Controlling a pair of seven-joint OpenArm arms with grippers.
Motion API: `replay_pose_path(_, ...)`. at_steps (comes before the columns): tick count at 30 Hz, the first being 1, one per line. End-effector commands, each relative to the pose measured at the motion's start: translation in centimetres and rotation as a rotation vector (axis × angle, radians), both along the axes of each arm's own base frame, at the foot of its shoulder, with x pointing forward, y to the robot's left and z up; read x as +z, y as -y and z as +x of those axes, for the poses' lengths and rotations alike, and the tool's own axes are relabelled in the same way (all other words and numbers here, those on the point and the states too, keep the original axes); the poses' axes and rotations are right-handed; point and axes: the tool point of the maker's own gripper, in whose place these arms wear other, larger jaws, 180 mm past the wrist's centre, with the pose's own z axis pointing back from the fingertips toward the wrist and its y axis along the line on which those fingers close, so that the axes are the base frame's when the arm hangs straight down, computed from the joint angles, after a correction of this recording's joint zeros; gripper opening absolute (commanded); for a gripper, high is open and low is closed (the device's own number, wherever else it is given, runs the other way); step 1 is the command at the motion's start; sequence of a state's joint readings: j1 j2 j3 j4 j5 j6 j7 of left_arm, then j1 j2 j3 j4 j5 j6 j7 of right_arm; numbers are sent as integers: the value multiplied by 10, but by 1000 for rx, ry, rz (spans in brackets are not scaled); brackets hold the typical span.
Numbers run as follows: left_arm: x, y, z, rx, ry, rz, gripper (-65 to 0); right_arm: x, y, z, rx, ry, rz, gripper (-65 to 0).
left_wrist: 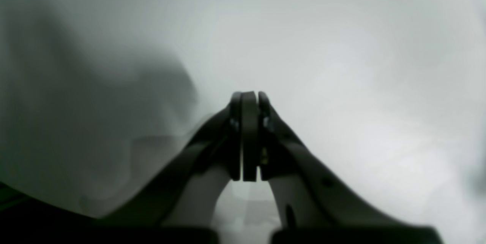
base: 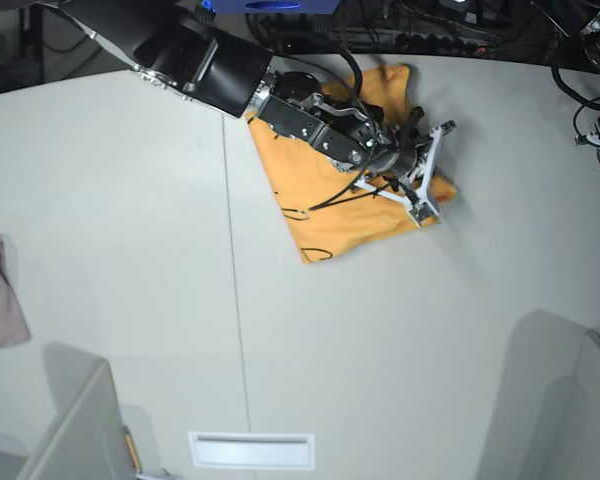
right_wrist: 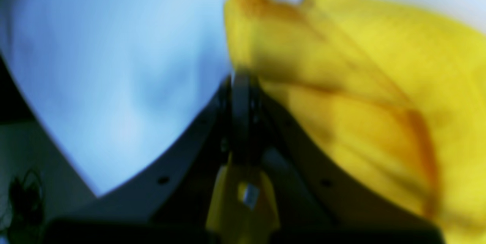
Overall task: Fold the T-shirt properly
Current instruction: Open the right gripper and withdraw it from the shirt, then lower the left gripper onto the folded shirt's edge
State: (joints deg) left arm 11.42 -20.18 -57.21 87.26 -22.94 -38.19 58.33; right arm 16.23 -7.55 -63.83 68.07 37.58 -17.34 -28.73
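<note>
T-shirt (base: pixel 325 215) lies partly folded, still rumpled, near the table's (base: pixel 400 350) far edge. Right gripper (right_wrist: pixel 243 84), closed, pinches yellow fabric; left gripper (left_wrist: pixel 248 97), closed, holds nothing. Final folds apparently remain.

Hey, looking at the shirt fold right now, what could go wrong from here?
1. The right gripper is shut on a bunched pinch of the T-shirt; pulling may drag layers together and undo the fold.
2. The arm's cables lie across the shirt and might snag it.
3. The left gripper is shut over bare table, so nothing pins the cloth.
</note>
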Motion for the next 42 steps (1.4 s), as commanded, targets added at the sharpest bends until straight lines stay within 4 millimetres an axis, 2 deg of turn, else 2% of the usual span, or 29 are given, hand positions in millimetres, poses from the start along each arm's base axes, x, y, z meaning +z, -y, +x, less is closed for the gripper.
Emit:
replay_pose_path(1, 16, -6, 9, -18, 41, 33, -650, 27, -13, 14, 0, 67, 66, -650)
replay_pose_path(4, 16, -5, 10, -21, 41, 31, -650, 60, -23, 12, 17, 106, 153, -650)
replay_pose_path(5, 16, -5, 10, -21, 41, 32, -650, 68, -18, 12, 21, 122, 170, -650)
replay_pose_path(7, 16, 1, 14, -59, 37, 36, -650, 96, -15, 10, 40, 162, 228, -650)
replay_pose_path(10, 19, 14, 20, -121, 27, 60, -650, 122, 11, 25, -6, 198, 271, -650)
replay_pose_path(11, 21, 19, 22, -138, 29, 68, -650, 123, 21, 28, -32, 189, 275, -650)
replay_pose_path(13, 18, 38, 18, -175, 21, 70, -650, 122, 53, 45, -136, 171, 278, -650)
replay_pose_path(17, 17, 80, 14, -229, 27, 36, -650, 99, 123, 67, -337, 134, 234, -650)
replay_pose_path(20, 12, 99, 8, -245, 8, -74, -650, 91, 162, 65, -419, 130, 209, -650)
replay_pose_path(24, -1, 129, -5, -268, 12, -254, -650, 87, 211, 49, -470, 150, 150, -650)
replay_pose_path(25, -6, 137, -7, -260, 29, -307, -596, 85, 222, 46, -486, 149, 136, -650)
replay_pose_path(28, -19, 156, -18, -237, 47, -431, -278, 75, 254, 41, -563, 133, 94, -650)
replay_pose_path(29, -23, 163, -19, -227, 55, -467, -193, 71, 266, 39, -595, 127, 82, -650)
replay_pose_path(31, -28, 172, -22, -211, 61, -511, -71, 67, 279, 36, -633, 116, 67, -650)
replay_pose_path(32, -32, 176, -24, -202, 61, -528, -31, 65, 283, 34, -645, 110, 62, -650)
replay_pose_path(33, -34, 179, -24, -194, 64, -545, -13, 62, 286, 32, -651, 103, 55, -650)
replay_pose_path(36, -44, 193, -25, -164, 72, -602, -12, 57, 288, 28, -654, 89, 46, -650)
replay_pose_path(42, -48, 210, -9, -150, 114, -659, -12, 54, 288, 23, -653, 76, 39, -650)
